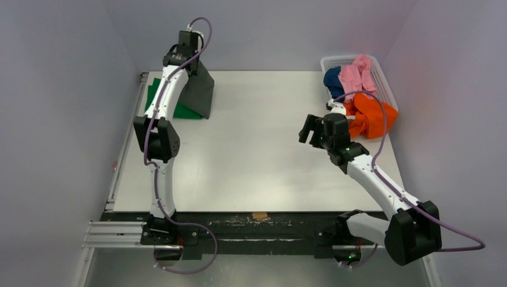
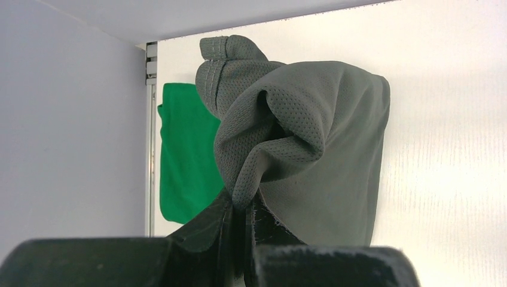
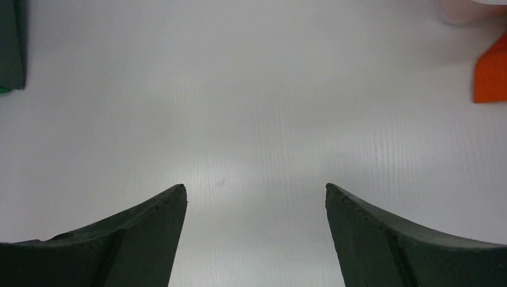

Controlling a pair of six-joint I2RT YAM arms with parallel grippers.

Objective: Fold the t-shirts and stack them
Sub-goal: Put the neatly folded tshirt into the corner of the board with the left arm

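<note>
My left gripper [image 2: 245,206] is shut on the dark grey t-shirt [image 2: 311,149], which hangs folded from it at the table's far left [image 1: 200,89]. The bright green t-shirt [image 1: 156,98] lies flat under and beside it; it also shows in the left wrist view [image 2: 182,149]. My right gripper [image 1: 309,130] is open and empty above bare table right of centre, its fingertips wide apart [image 3: 256,191]. The orange t-shirt [image 1: 373,113] spills from the basket just right of it. The pink t-shirt [image 1: 356,73] and the navy t-shirt [image 1: 332,81] lie in the basket.
The white lattice basket [image 1: 382,81] stands at the far right corner by the wall. Grey walls close in the table on the left, back and right. A metal rail [image 1: 119,161] runs along the left edge. A bit of tape [image 1: 259,215] is at the front edge.
</note>
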